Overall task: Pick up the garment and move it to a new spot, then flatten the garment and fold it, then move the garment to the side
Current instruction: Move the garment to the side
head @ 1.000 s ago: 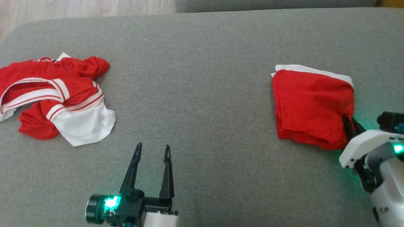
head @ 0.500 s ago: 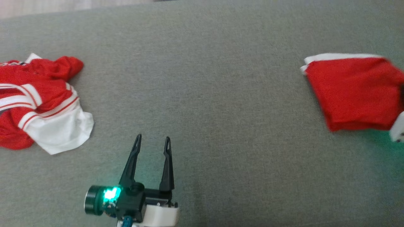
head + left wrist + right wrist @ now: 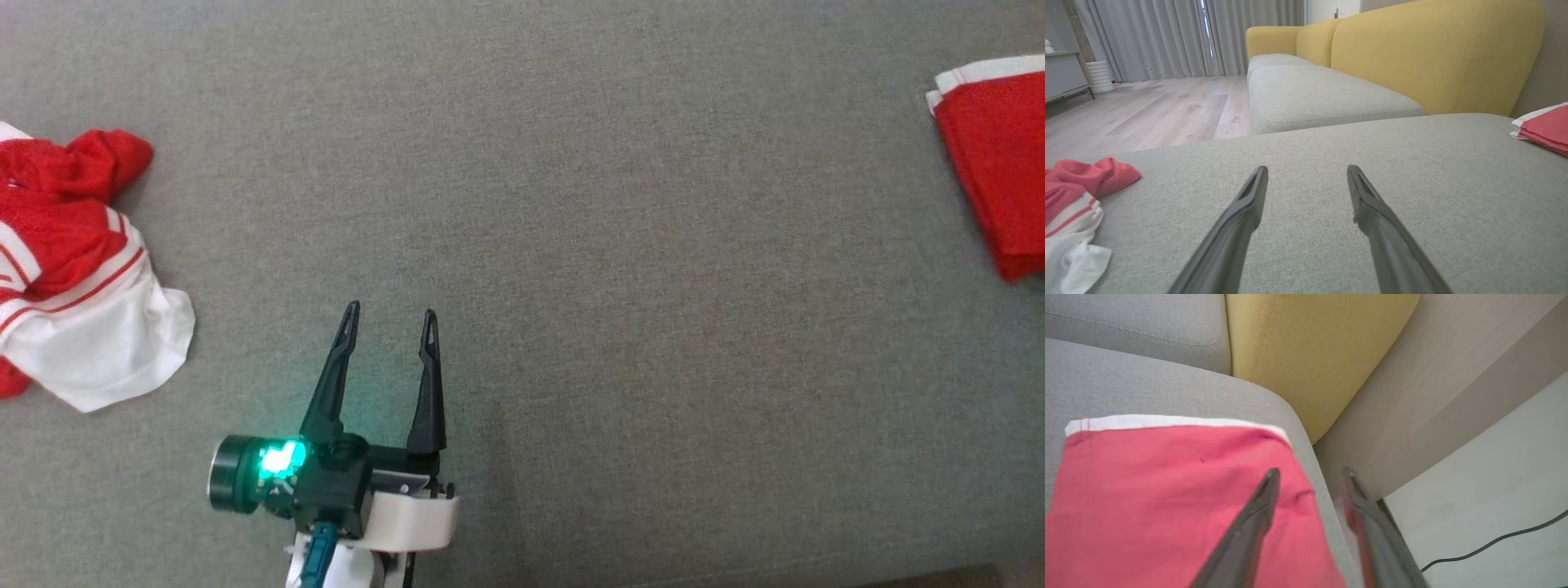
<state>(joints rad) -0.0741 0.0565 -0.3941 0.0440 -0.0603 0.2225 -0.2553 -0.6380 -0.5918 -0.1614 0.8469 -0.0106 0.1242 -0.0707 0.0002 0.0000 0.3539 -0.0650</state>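
The garment (image 3: 1000, 155) is red with a white trim. It lies folded flat on the grey cushion (image 3: 620, 245), at the far right edge of the head view. From the right wrist view, my right gripper (image 3: 1311, 470) hovers open over the right edge of the garment (image 3: 1147, 490), near the cushion's rim, with nothing between its fingers. At the bottom of the head view, my left gripper (image 3: 390, 310) stands open and empty over bare cushion. The left wrist view has the same gripper (image 3: 1307, 168), with the folded garment (image 3: 1545, 126) far to its right.
A crumpled red and white garment (image 3: 73, 261) lies at the cushion's left edge, also in the left wrist view (image 3: 1073, 192). A yellow sofa back (image 3: 1306, 347) and a second grey seat (image 3: 1323, 94) stand behind. A cable (image 3: 1494, 541) runs across the floor beyond the cushion's right rim.
My right gripper has opened and let go of the folded garment, which stays on the cushion. The head camera has swung, shifting everything in its view. The left gripper has moved a little.
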